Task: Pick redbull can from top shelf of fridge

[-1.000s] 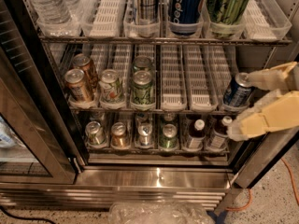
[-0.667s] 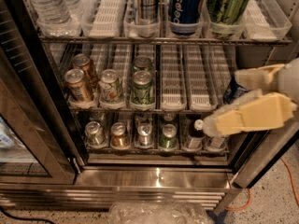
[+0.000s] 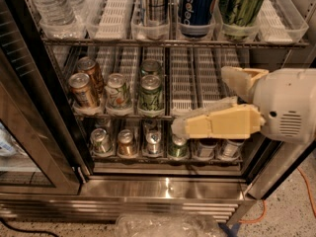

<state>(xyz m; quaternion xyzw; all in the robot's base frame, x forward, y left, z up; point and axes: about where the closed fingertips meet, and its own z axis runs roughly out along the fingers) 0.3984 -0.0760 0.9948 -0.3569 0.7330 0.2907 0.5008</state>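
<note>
The redbull can (image 3: 157,4), slim and silver with dark checked blocks, stands in a clear lane bin on the top shelf (image 3: 114,15) of the fridge (image 3: 168,187); the frame's upper edge cuts off its top. My gripper (image 3: 200,100) hangs lower and to the right, in front of the middle rack. It is open with nothing between its cream fingers: the long lower finger (image 3: 217,123) points left and the upper finger (image 3: 242,78) is shorter. The gripper is well below the can and does not touch it.
Right of the redbull can stand a blue Pepsi can (image 3: 197,6) and a wide green can (image 3: 240,4); water bottles (image 3: 49,6) stand at the left. Several cans (image 3: 150,90) fill the middle and lower racks. The glass door (image 3: 29,132) is shut at left. A plastic bag (image 3: 168,226) and an orange cable (image 3: 306,191) lie on the floor.
My gripper has moved left across the front of the middle rack, and more of the white wrist has come into view from the right. The cans have not moved.
</note>
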